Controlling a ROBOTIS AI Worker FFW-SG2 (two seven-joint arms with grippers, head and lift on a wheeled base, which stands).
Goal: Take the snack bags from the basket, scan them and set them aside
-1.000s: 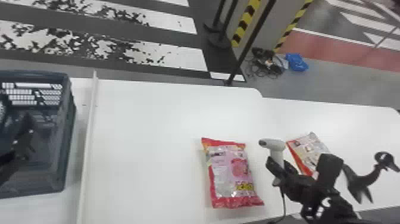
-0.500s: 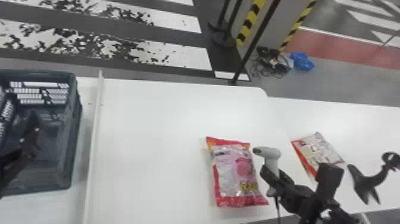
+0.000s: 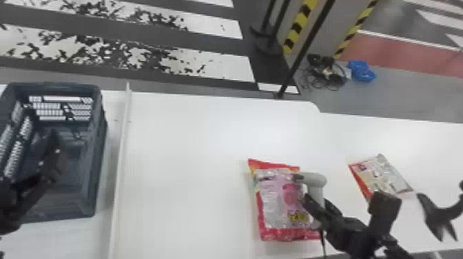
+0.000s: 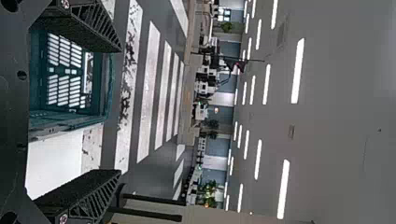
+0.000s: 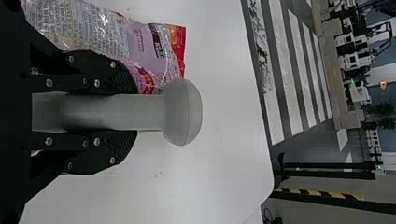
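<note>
The head view's left edge cuts off the basket (image 3: 98, 144).

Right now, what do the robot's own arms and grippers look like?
Left arm and right arm are black. The left gripper has tapering fingers with slanted ribs along their sides; the right gripper has jointed black fingers with silver screws and ridged tips.

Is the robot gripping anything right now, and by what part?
Yes: the right gripper holds the grey scanner by its handle, below the head.
</note>
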